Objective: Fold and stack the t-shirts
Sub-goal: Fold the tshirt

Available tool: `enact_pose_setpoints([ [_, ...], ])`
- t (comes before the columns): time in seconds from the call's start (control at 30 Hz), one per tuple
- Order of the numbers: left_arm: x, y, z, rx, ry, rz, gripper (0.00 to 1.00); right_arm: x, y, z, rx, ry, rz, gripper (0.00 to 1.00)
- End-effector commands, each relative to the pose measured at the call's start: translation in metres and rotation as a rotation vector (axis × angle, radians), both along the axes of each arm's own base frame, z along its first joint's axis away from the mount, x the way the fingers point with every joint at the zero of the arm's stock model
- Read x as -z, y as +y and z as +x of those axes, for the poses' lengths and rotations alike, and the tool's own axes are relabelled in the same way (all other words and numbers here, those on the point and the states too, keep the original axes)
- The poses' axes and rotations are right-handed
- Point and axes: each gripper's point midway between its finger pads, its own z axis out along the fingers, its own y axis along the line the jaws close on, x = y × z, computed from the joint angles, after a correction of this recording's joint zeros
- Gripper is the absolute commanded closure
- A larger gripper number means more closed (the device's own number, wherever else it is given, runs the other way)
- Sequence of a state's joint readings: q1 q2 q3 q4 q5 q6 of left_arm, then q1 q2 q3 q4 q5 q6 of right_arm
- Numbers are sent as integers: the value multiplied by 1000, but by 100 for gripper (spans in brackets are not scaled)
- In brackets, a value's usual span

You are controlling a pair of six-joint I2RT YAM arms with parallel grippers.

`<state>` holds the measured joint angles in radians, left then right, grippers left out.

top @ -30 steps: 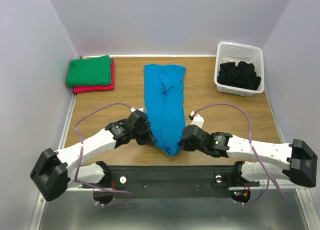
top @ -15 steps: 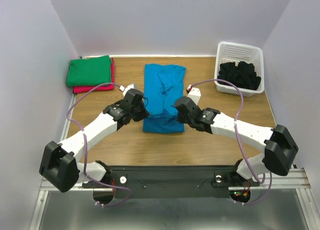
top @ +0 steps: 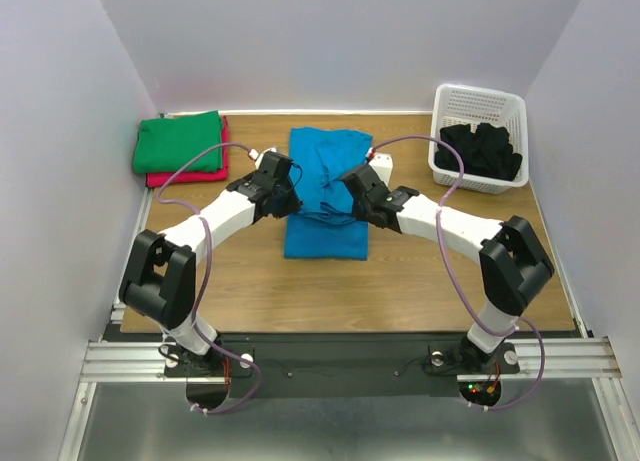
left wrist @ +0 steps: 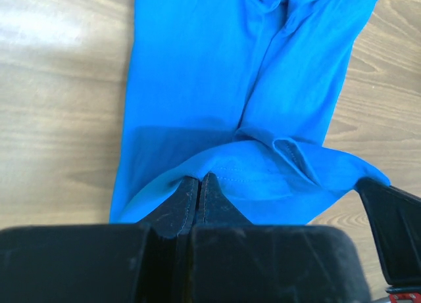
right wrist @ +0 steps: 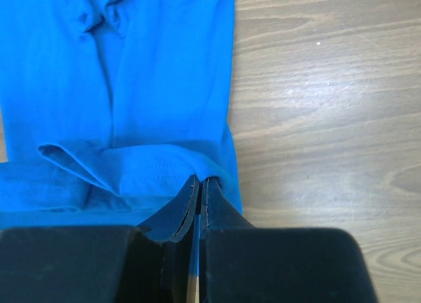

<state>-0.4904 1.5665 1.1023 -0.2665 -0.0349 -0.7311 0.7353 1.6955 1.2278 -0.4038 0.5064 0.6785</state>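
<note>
Mid-fold at the centre of the table (top: pixel 450 271): my left gripper (left wrist: pixel 200 183) and right gripper (right wrist: pixel 199 183) each clench a near-hem corner of the blue t-shirt (top: pixel 327 171), held over its own middle. Next, I judge, the hem must be laid square on the far edge, then released.

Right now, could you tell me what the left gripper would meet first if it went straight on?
Probably the turquoise t-shirt itself: the left gripper, shut on its hem, points along the flat far half; its height above the cloth is unclear.
</note>
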Motion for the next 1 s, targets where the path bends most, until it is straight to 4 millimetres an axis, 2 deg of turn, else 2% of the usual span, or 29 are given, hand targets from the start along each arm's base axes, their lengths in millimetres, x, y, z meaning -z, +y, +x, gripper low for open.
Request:
enact_pose_setpoints([
  [0.0,-22,-2,24,9,-73,-15,100,-20,2,25,13,-63,14,100],
  [0.17,-13,3,36,-8,-54,-3,100,-19,-1,39,19,-68,-3,99],
  [0.3,-13,2,45,-1,-57,-10,100,-14,-3,50,16,-51,1,100],
  [0.47,1,-10,50,48,-11,-29,100,7,0,54,13,-6,2,100],
  [0.63,18,-2,53,5,26,-8,100,20,3,67,15,14,-4,100],
  [0.8,23,3,59,-28,29,2,100,24,2,73,30,16,2,99],
  [0.9,24,11,67,-66,21,38,100,24,-2,78,45,10,-9,93],
  [0.93,26,11,68,-70,24,43,96,21,-2,81,43,4,-6,86],
  [0.97,26,12,68,-73,27,48,87,21,-2,83,42,6,-4,83],
])
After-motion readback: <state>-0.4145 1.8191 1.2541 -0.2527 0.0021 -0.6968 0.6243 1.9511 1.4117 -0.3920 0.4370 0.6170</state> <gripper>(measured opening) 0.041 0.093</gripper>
